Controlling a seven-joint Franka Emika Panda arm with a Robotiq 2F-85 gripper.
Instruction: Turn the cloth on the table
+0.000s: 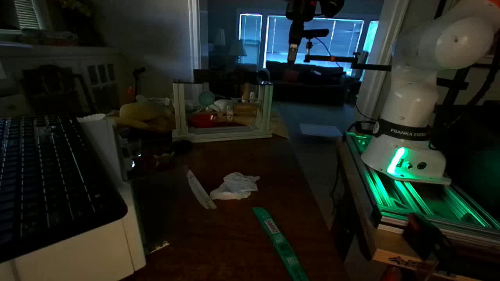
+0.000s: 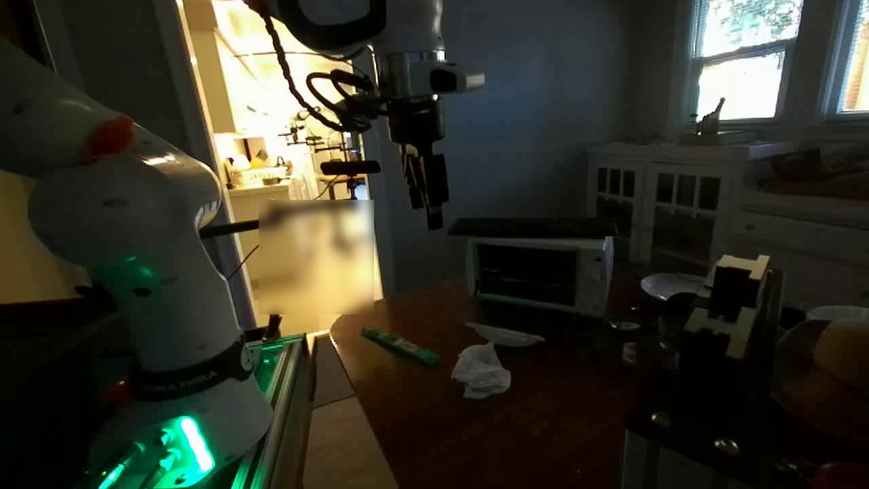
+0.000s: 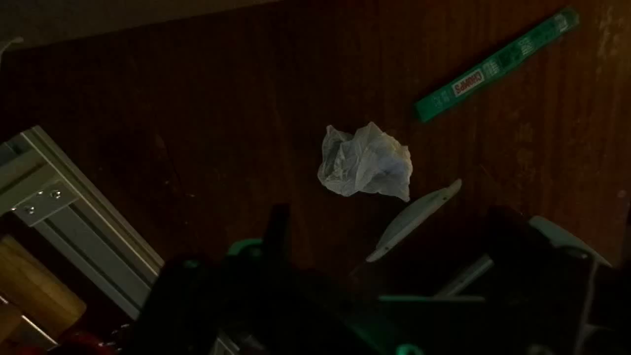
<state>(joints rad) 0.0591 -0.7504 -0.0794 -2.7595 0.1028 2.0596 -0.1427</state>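
Observation:
A small crumpled white cloth [image 1: 235,186] lies bunched on the dark brown table [image 1: 234,242]. It also shows in an exterior view [image 2: 482,371] and near the middle of the wrist view [image 3: 366,161]. My gripper is high above the table in both exterior views [image 1: 292,54] [image 2: 429,204], apart from the cloth. In the wrist view my gripper [image 3: 393,214] is very dark, with its two fingers wide apart and nothing seen between them. The cloth's underside is hidden.
A pale curved strip [image 3: 414,222] lies beside the cloth. A green packet [image 3: 495,66] lies on its other side. A white oven with a black top [image 2: 536,272] stands on the table. A metal frame [image 1: 222,136] with several items stands at one end.

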